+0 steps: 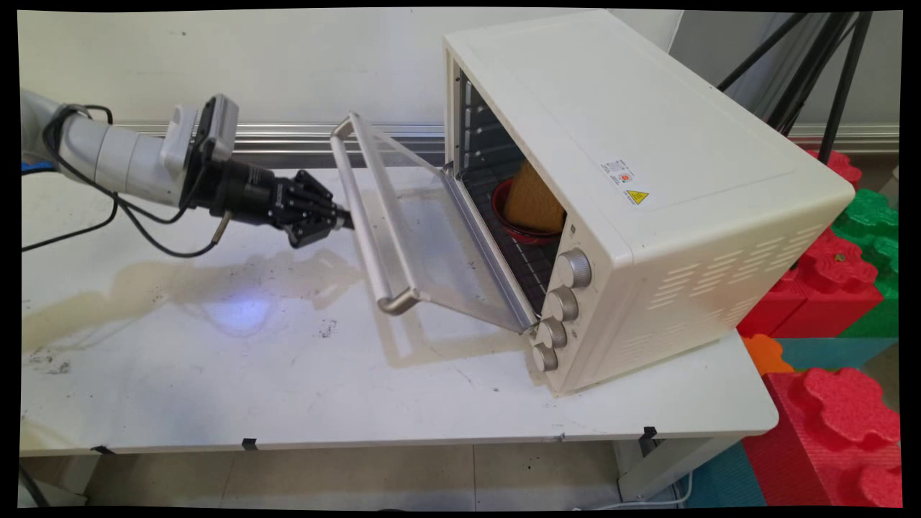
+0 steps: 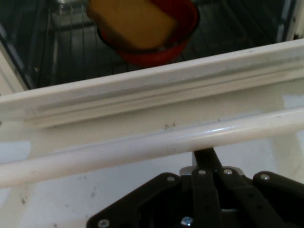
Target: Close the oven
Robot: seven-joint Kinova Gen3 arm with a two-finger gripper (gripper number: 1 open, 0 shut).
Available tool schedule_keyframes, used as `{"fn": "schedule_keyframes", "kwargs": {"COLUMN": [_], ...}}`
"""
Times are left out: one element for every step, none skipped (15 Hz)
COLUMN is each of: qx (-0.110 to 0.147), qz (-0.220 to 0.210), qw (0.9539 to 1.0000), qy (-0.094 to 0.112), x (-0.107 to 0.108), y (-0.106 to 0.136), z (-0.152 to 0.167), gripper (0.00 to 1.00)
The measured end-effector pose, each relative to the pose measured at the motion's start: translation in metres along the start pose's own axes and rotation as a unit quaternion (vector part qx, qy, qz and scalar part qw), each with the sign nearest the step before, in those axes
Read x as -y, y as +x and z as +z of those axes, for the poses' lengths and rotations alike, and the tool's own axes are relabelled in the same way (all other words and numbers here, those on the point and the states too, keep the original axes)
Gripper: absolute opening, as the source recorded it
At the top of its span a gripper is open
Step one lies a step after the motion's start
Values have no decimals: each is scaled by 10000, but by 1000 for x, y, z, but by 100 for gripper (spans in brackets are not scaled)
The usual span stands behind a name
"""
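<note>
1. Red foam blocks (image 1: 842, 424): stacked on the floor at the table's right end, well apart from the jaws, with green ones behind them.
2. White table (image 1: 288, 388): stained surface, bearing the oven.
3. Gripper (image 1: 344, 218): black, slanting downward, fingers pressed together into a narrow tip that reaches under the door handle (image 1: 363, 216) and touches it.
4. Oven door (image 1: 439, 244): glass-paned, hanging partly open, tilted, directly ahead of the jaws.
5. Cream toaster oven (image 1: 647, 201): beyond the door; four knobs (image 1: 561, 306) down its front right.
6. Red bowl (image 2: 161, 45): on the oven rack, straight past the jaws, holding a tan loaf-like piece (image 2: 133, 21).
</note>
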Motion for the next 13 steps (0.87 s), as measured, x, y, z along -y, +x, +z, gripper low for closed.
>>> {"fn": "schedule_keyframes", "kwargs": {"qx": [-58,-126,-193,-248,-284,-338,-398,-452,-497,-523,-561,-584,-618], "qz": [7,13,20,24,23,26,32,38,47,55,69,79,92], "qw": [10000,9999,9998,9997,9996,9994,9991,9989,9987,9985,9983,9982,9979], "qy": [23,51,72,84,92,102,113,124,132,137,143,144,146], "x": [1,2,4,5,6,7,8,10,11,12,13,14,15], "y": [5,11,18,23,27,33,40,46,52,55,61,64,69], "z": [0,0,1,2,3,5,8,11,14,16,19,21,24], "gripper": [0,0,0,0,0,0,0,0,0,0,0,0,0]}}
